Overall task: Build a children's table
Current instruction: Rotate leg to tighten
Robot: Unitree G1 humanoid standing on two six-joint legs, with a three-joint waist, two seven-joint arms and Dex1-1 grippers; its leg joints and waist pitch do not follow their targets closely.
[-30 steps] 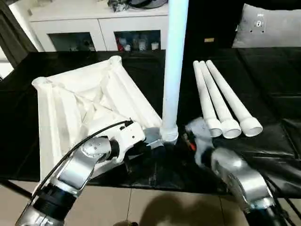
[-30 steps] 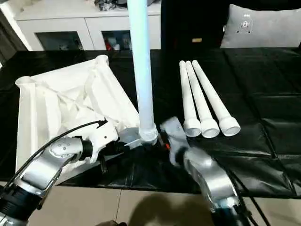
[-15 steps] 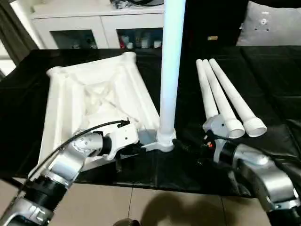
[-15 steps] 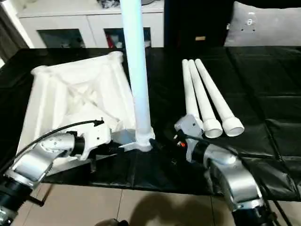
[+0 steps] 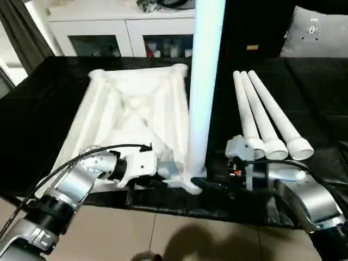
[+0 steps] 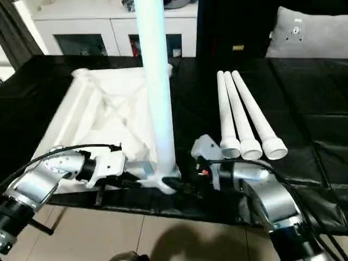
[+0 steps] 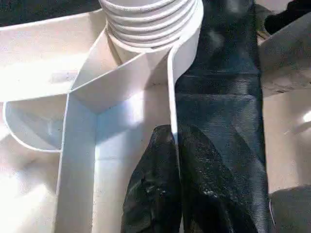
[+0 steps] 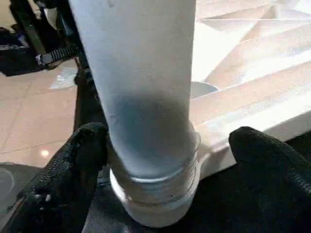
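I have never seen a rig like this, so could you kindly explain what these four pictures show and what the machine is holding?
This is a two-armed humanoid robot building a children's table. Two pictures look down from its head; the other two come from cameras on its wrists. On a black surface lies the white table top, upside down, with one leg standing in a corner socket and three spare legs beside it. The left gripper is shut on the top's rim. The right gripper is open, its fingers either side of the standing leg's base.
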